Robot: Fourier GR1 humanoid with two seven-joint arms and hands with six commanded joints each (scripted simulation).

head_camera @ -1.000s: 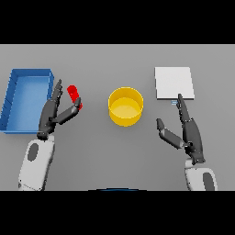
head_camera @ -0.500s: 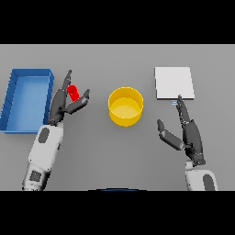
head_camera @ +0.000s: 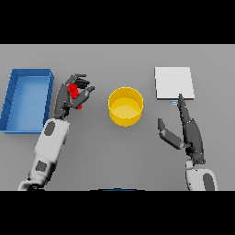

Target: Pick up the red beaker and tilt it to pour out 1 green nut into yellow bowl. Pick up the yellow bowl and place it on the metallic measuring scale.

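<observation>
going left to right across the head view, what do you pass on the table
blue bin → left hand with fingers curled round the red beaker → yellow bowl → metallic measuring scale, with the open right hand just in front of it

Open rectangular blue bin at table's far left. Small red beaker just right of it. Round yellow bowl centre. Flat square metallic measuring scale right, slightly behind bowl.
</observation>
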